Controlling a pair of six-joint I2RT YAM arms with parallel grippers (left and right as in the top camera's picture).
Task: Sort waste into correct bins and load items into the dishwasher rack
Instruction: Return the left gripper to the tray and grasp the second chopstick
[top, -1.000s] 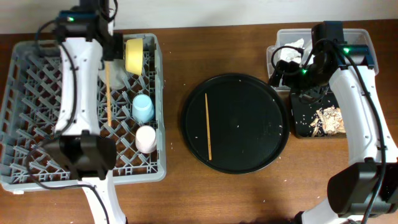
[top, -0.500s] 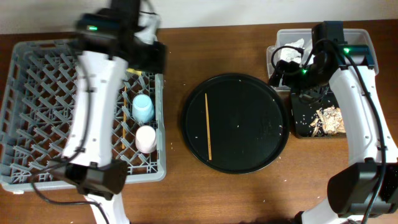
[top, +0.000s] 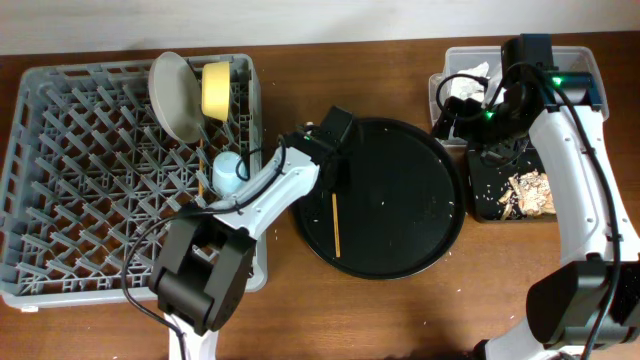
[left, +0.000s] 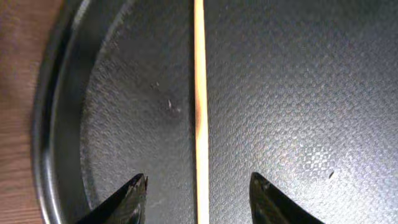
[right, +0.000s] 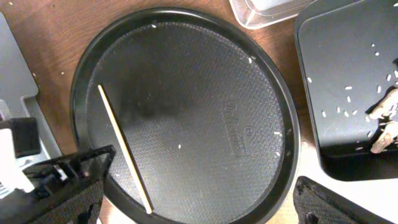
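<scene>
One wooden chopstick (top: 336, 228) (left: 200, 106) (right: 125, 152) lies on the large round black tray (top: 400, 200). My left gripper (top: 335, 170) (left: 198, 190) hovers over its upper part. It is open, with one fingertip on each side of the stick and not touching it. Another chopstick (top: 200, 178) rests in the grey dishwasher rack (top: 80, 180), beside the pale plate (top: 172, 95), yellow bowl (top: 215, 90) and blue cup (top: 228, 170). My right gripper (top: 455, 112) (right: 205, 199) stands wide open and empty near the bins. A white napkin (top: 465, 85) lies in the clear tub (top: 575, 58). Tan scraps (top: 530, 192) (right: 382, 124) lie in the black rectangular tray (top: 485, 185).
The left arm crosses the rack's right wall and hides part of it. White crumbs dot the round tray (right: 199, 93). Brown table shows between the rack and the round tray.
The left arm has swung from the rack's back right corner to the round tray and its jaws have opened. A chopstick stays in the rack. The right arm has not moved.
</scene>
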